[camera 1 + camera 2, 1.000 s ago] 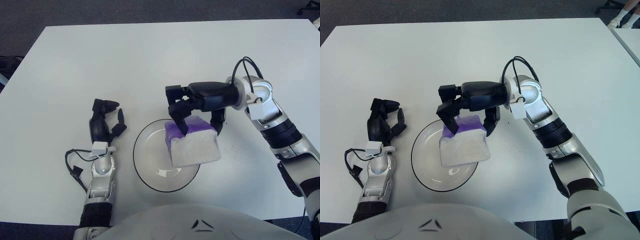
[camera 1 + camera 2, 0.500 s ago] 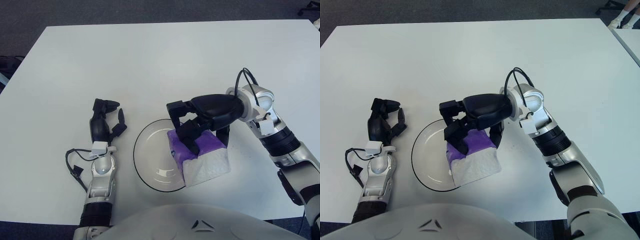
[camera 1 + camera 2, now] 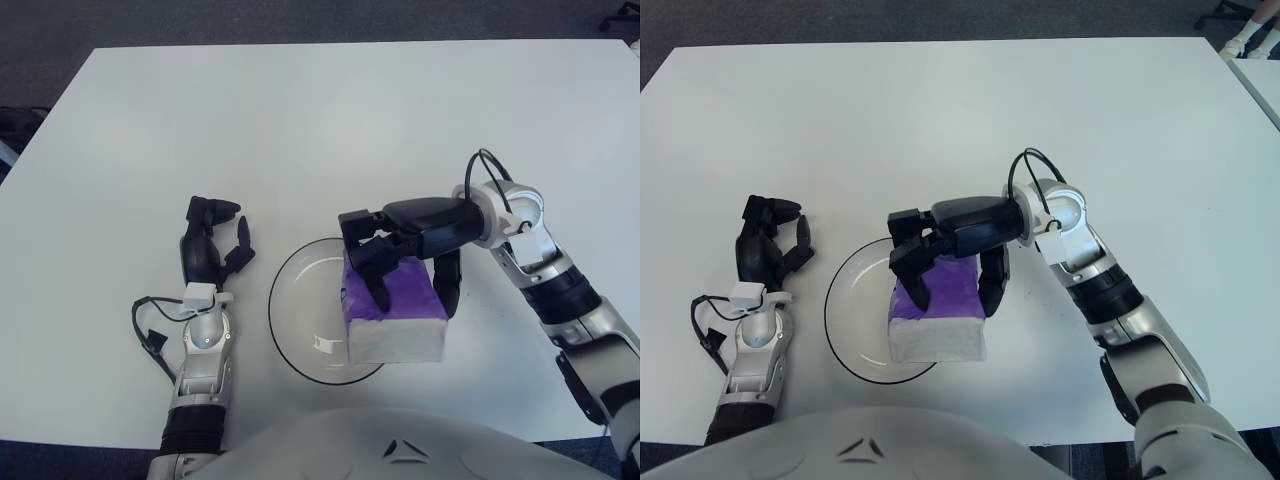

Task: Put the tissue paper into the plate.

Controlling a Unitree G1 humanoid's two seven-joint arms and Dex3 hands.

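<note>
Our right hand (image 3: 400, 262) grips the tissue paper (image 3: 395, 318), a purple-topped pack with white sides, from above: two black fingers (image 3: 372, 270) curl over its left edge while the thumb presses down along its right side, so the pack is pinched between them. The pack sits at the right edge of the plate (image 3: 300, 322), a clear glass dish with a dark rim. Its left part overlaps the plate's right rim and its right part hangs over the white table (image 3: 300, 130). We cannot tell whether its underside is touching the plate or is held just above it.

The right eye view shows more of our right forearm (image 3: 1095, 275) and elbow, running from the wrist down to the lower right corner, and a black cable looping over the wrist. The left eye view cuts that arm off sooner, yet shows the plate's open left half a little more fully.

Our left hand (image 3: 210, 245) rests on the table just left of the plate, apart from it, fingers loosely bent and holding nothing, with a thin black cable (image 3: 148, 325) looping beside its wrist. The pack and our right fingers hide the plate's right rim.
</note>
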